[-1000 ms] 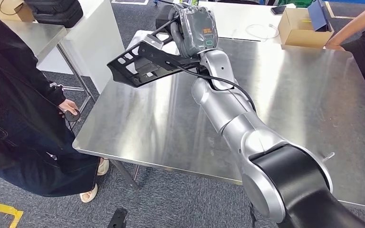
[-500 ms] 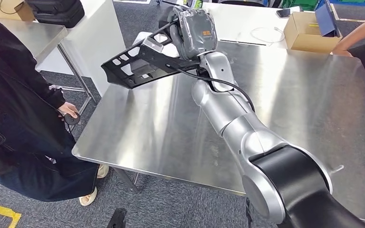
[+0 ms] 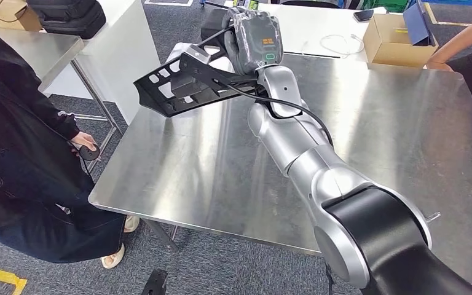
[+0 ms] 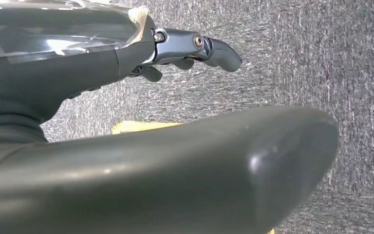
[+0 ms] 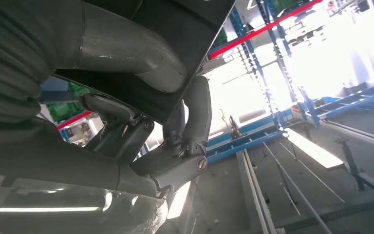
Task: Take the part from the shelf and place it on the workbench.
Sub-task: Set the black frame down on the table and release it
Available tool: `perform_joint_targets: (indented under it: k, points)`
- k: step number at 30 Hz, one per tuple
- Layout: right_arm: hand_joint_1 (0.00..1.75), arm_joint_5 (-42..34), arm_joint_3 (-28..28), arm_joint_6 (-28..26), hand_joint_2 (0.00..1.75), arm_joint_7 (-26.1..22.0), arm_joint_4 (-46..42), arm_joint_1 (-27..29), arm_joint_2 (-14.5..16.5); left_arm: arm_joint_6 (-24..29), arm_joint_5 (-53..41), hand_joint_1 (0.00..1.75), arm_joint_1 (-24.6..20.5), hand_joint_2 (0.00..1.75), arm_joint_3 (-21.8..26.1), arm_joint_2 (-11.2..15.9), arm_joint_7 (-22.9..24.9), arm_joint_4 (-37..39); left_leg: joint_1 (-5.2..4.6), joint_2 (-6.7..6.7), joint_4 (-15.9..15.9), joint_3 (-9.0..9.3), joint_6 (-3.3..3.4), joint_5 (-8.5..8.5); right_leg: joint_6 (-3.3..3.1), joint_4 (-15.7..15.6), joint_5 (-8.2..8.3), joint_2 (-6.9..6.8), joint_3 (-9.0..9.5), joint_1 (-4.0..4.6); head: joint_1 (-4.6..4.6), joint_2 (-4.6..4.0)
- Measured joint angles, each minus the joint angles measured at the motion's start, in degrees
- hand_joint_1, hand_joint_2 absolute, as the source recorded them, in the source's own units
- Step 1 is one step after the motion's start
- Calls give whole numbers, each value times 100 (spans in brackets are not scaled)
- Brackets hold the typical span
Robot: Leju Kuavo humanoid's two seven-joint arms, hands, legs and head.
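Black part (image 3: 181,86), perforated and long, gripped in right hand (image 3: 252,40), fingers (image 5: 195,112) wrapped round its edge; held in the air, tilted, above far left corner of steel workbench (image 3: 375,141), not touching it. Left hand (image 4: 195,48) over grey carpet, fingers apart, holding nothing. Person (image 3: 18,141) beside workbench's left edge

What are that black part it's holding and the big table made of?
The part looks like moulded plastic: matt black, thin-walled, with cut-out windows, though coated metal can't be ruled out. The table looks like brushed stainless steel: silvery, with blurred reflections and a fine grain. The right robot hand holds the part above the table.
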Motion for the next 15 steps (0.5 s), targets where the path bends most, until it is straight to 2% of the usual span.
perform_joint_targets:
  k: [8, 15]
  points:
    - [175, 117, 63, 72, 175, 218, 93, 26, -94, -52, -24, 0, -1, 0, -5, -26, -9, 0, -32, -1, 13, 0, 0, -4, -7, -23, 0, -3, 25, -30, 2, 0]
    - [175, 173, 76, 126, 175, 358, 165, 343, -231, -57, -22, 0, 1, 0, -5, -41, -52, 0, -36, -4, 37, 2, 23, -19, -6, -32, 1, -4, 45, -31, 3, 0]
